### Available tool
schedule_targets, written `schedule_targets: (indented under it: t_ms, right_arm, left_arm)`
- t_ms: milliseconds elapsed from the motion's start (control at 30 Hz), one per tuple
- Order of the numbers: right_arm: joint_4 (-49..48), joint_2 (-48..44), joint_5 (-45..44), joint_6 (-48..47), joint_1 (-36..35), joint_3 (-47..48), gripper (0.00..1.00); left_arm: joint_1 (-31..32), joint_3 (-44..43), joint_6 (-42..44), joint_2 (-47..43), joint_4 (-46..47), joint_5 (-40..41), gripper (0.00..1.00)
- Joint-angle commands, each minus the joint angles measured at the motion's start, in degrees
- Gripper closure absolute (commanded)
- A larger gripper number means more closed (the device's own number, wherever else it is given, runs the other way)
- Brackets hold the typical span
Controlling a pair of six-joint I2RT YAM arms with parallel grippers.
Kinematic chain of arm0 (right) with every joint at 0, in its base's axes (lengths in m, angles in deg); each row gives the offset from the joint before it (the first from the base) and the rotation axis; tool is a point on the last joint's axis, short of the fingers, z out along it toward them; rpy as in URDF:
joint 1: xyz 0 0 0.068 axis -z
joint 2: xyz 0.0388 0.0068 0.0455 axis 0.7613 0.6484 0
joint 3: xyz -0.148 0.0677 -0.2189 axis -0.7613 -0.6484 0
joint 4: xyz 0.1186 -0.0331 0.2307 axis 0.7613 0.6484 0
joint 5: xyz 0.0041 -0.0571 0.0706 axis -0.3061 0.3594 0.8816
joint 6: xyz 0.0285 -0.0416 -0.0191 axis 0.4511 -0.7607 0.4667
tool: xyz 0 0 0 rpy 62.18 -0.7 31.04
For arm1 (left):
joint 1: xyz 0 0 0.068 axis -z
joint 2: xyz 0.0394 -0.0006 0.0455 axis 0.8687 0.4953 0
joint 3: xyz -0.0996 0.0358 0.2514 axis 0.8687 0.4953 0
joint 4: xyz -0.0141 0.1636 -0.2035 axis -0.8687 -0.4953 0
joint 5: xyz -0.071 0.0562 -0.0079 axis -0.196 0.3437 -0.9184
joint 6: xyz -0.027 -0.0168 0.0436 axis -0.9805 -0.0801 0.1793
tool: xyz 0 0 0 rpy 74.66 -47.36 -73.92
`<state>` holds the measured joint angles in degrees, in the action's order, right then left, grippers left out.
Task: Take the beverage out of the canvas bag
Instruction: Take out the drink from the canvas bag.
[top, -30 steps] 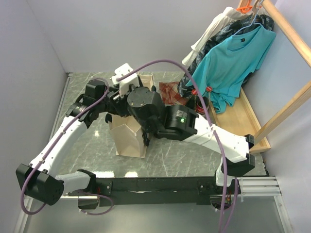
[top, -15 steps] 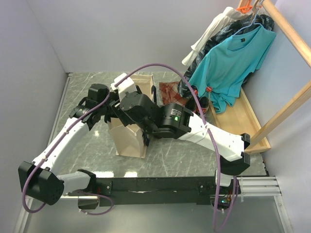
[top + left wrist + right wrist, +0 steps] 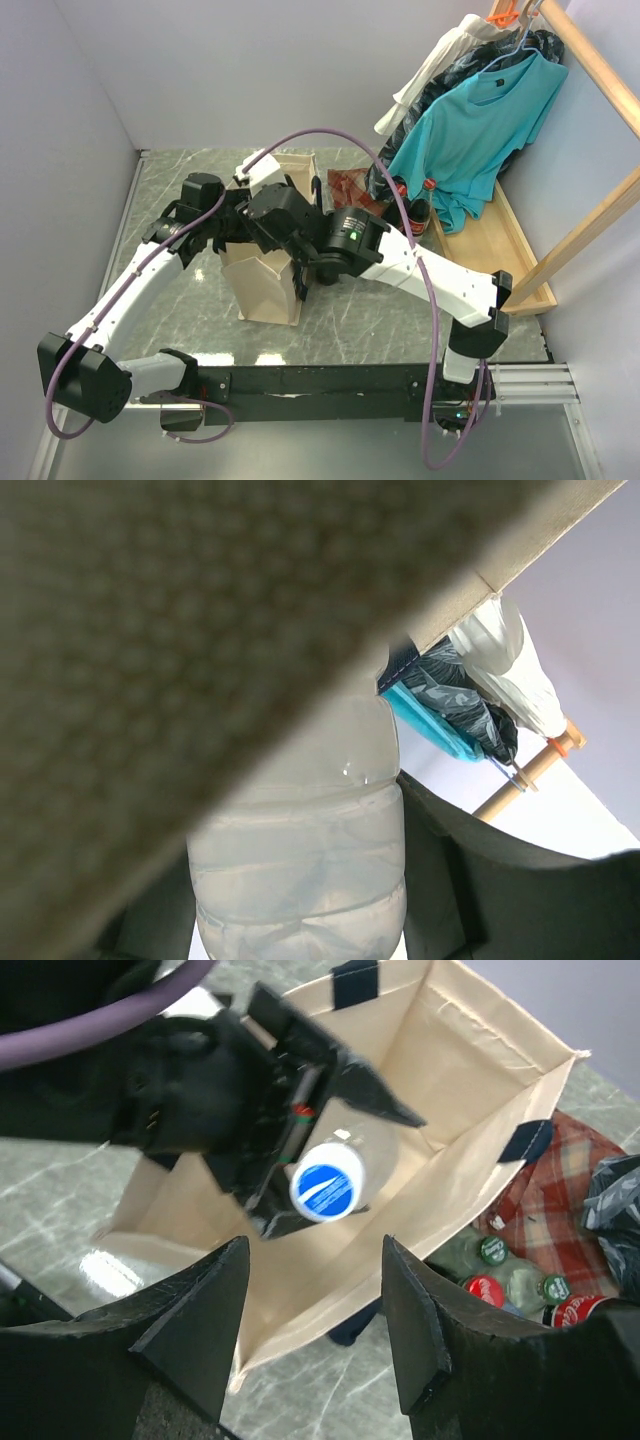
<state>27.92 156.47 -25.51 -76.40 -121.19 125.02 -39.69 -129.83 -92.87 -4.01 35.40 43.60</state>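
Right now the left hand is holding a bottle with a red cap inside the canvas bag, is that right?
Not quite. The cap is blue and white, not red; the right wrist view shows it from above. The rest holds: the left hand is holding the bottle inside the canvas bag.

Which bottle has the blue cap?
The bottle in the canvas bag, clamped by the left gripper. The bottles outside by the red plaid cloth wear green or red caps.
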Motion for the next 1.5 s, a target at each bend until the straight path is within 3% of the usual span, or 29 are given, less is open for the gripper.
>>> schedule_targets:
  t_ms: [0,767,1100,1167,1467]
  right_arm:
    - [-3.7,-1.3,0.3,0.6,2.1,-1.5,0.38]
    - [-5.4,1.7,4.4,0.1,3.3,-1.7,0.38]
    - [-7.4,2.7,4.3,-1.1,4.4,-1.8,0.44]
    - [-7.6,2.7,4.4,-1.0,4.6,-2.1,0.50]
    - [-8.3,3.6,4.7,-2.1,5.4,-1.7,0.50]
  left_arm:
    - [0.2,-3.8,-2.4,-3.9,6.5,0.4,0.99]
    - [0.2,-5.6,-0.9,-3.6,6.6,1.8,0.99]
    - [0.2,-5.0,-1.0,-4.0,7.0,1.1,0.99]
    - [0.2,-4.8,-1.1,-4.2,7.2,1.0,0.99]
    - [0.2,-4.1,-1.1,-4.5,7.8,0.5,0.99]
